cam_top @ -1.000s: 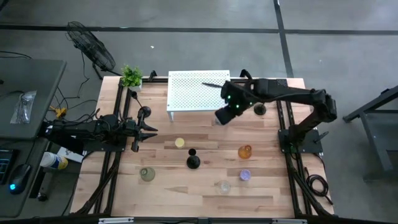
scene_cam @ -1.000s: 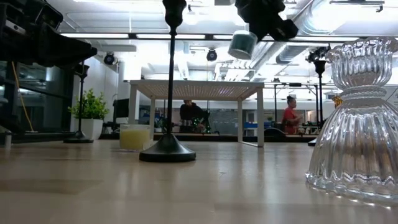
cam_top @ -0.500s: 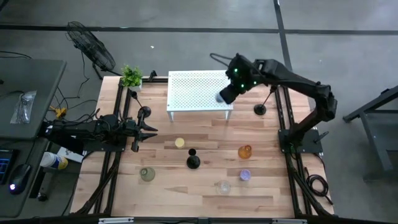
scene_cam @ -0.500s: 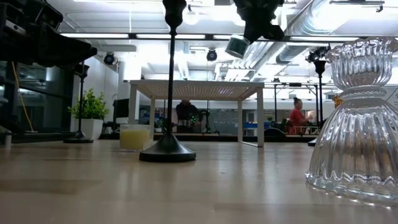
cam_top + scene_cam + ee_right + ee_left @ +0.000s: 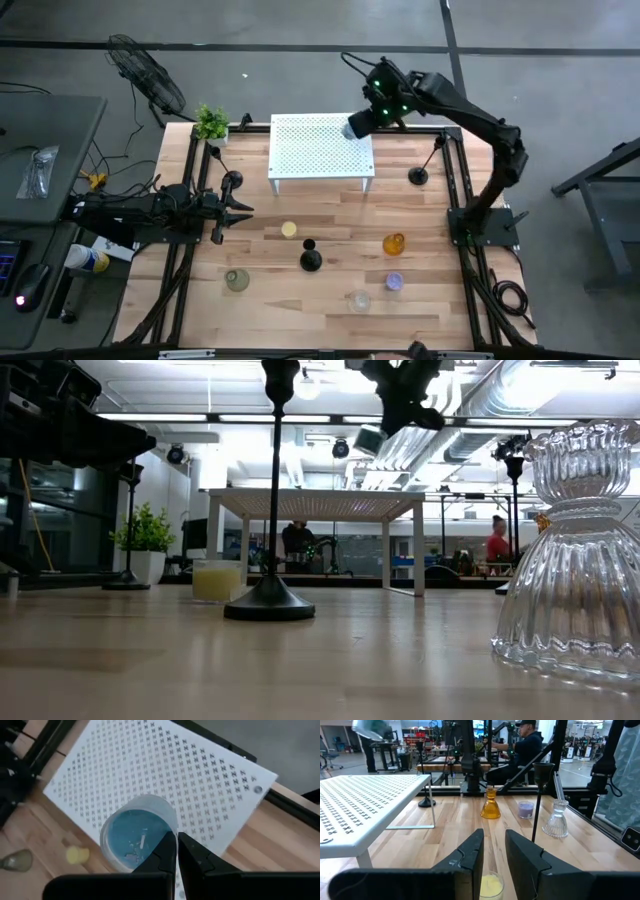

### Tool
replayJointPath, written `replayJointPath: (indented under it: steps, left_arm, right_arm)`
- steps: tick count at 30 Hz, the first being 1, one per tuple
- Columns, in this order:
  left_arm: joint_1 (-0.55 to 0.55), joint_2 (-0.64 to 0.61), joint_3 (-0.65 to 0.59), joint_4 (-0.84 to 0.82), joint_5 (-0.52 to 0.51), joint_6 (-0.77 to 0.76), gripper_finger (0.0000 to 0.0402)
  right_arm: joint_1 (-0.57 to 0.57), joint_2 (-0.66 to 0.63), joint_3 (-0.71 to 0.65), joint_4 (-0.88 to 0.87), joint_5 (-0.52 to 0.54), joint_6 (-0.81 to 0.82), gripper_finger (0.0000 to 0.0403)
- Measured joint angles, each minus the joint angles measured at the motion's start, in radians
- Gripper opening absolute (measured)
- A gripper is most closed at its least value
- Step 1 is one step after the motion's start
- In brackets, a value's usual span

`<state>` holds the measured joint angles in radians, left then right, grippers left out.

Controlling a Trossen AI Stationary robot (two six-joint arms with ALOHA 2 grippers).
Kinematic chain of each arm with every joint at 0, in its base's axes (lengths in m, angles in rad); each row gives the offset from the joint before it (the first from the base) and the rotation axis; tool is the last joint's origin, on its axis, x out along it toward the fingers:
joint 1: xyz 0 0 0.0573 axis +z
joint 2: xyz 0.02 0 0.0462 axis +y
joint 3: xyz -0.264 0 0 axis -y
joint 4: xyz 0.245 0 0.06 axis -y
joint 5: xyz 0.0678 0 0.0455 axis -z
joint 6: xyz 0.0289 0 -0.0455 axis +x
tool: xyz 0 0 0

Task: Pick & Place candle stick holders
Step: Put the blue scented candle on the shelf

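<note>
From the high view, the right gripper (image 5: pixel 357 128) is up in the upper middle of the frame, hanging over the right rear corner of the white perforated stand (image 5: pixel 315 148), jaws pinched on the rim of the blue cup (image 5: pixel 355 127). The left gripper (image 5: pixel 240 209) sits parked at the left of the bench (image 5: pixel 330 305), jaws slightly apart and holding nothing. Spread across the lower half are the yellow cup (image 5: pixel 289 230), a black candlestick (image 5: pixel 311 259), amber cup (image 5: pixel 394 243), purple cup (image 5: pixel 394 282), clear cup (image 5: pixel 358 299) and pale green cup (image 5: pixel 236 280). Another candlestick stands right of the stand, one more near the left gripper.

Low view: blue cup (image 5: pixel 368 440) hangs in the air at top centre, above the stand (image 5: pixel 315 503). The clear cup (image 5: pixel 572 550) fills the right edge.

Left wrist view: yellow cup (image 5: pixel 491 885) sits just past the parted jaws at bottom centre.

Right wrist view: blue cup (image 5: pixel 135 838) at lower left, its rim clamped between the jaws, stand (image 5: pixel 190 775) underneath.
</note>
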<state>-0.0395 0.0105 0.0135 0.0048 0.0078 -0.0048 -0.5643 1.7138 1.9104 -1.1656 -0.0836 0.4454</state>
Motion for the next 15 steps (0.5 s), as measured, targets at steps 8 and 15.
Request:
replayJointPath:
  steps: [8, 15]
  left_arm:
    - [0.000, 0.000, 0.000, 0.000, 0.000, 0.000, 0.0077]
    - [0.000, 0.000, 0.000, 0.000, 0.000, 0.000, 0.0077]
  right_arm:
    - [-0.035, 0.149, 0.219, -0.062, 0.004, 0.002, 0.0003]
    - [-0.066, 0.229, 0.299, -0.068, 0.033, 0.008, 0.0003]
